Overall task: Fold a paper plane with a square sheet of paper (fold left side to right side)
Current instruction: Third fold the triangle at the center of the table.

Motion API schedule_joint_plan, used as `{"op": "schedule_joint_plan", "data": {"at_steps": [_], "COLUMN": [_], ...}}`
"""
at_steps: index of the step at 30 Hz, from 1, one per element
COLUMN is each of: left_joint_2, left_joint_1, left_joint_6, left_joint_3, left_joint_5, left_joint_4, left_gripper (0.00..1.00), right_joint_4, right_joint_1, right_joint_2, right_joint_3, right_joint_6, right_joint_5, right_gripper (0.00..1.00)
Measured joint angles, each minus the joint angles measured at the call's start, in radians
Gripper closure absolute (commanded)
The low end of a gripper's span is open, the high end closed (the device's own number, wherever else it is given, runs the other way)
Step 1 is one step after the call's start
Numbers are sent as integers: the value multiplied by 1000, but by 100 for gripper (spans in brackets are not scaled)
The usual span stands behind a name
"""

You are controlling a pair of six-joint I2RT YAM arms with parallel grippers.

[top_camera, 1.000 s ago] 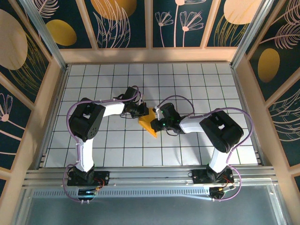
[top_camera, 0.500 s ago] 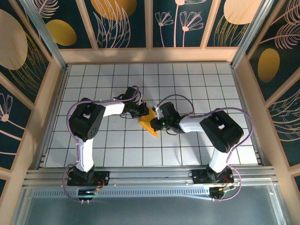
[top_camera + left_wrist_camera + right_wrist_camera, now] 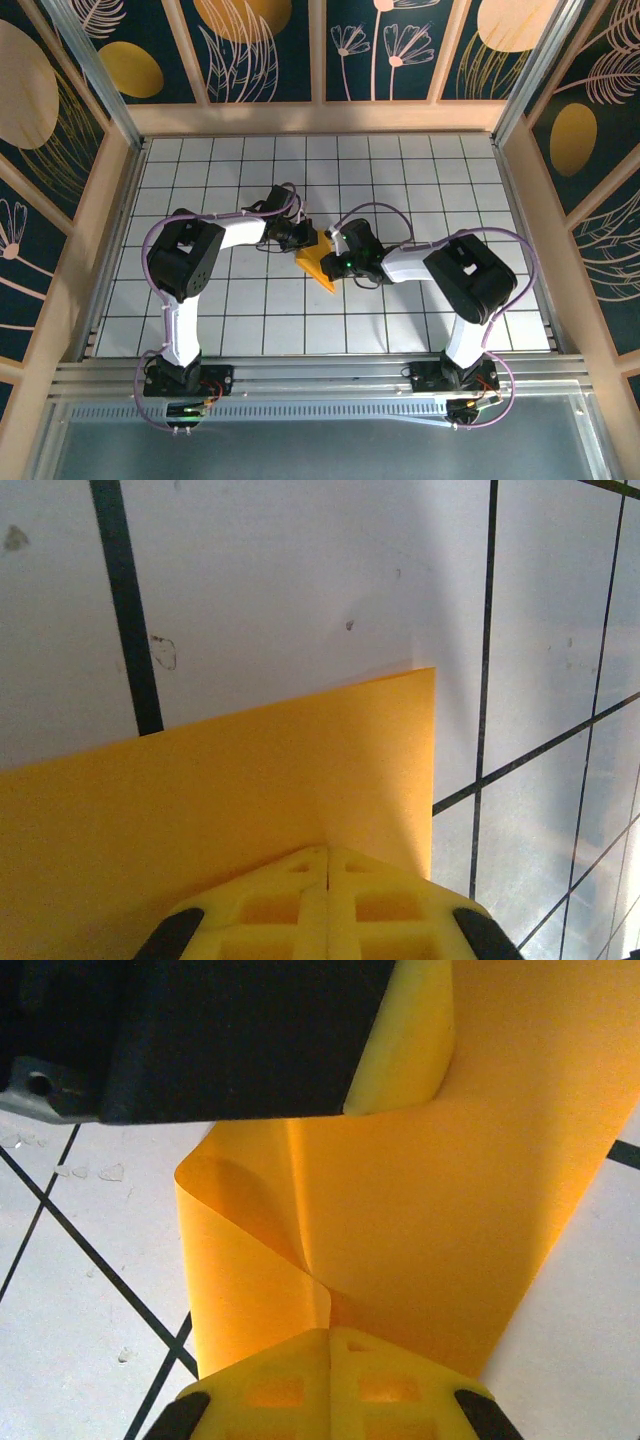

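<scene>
Left gripper (image 3: 303,236) pinched shut on paper (image 3: 318,268) at its far end. Right gripper (image 3: 335,252) pinched shut on it too. Paper sits mid-table between them, buckled, near tip on tiles (image 3: 400,160).

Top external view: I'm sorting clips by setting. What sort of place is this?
Probably a purpose-built robot test cell: a white gridded tabletop, boxed in by wood-framed walls with floral panels, and an aluminium rail at the near edge bearing the left arm and right arm.

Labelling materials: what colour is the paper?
The paper is plain orange-yellow, clearest in the right wrist view.
</scene>
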Motion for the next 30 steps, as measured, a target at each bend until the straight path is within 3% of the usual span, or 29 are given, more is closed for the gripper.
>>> {"op": "schedule_joint_plan", "data": {"at_steps": [8,14,23,30], "left_joint_2": [0,-71,-396,-418], "left_joint_1": [5,71,99,16], "left_joint_6": [7,16,21,-45], "left_joint_3": [39,38,-222,-379], "left_joint_5": [-38,-62,-38,31], "left_joint_4": [-41,-59,49,132], "left_gripper": [87,90,96,97], "right_joint_4": [40,43,42,42], "right_joint_1": [0,0,0,0], "right_joint_2": [0,0,0,0], "right_joint_3": [-21,-23,-23,-23], "right_joint_6": [0,0,0,0], "right_joint_5": [0,0,0,0], "right_gripper": [100,100,100,100]}}
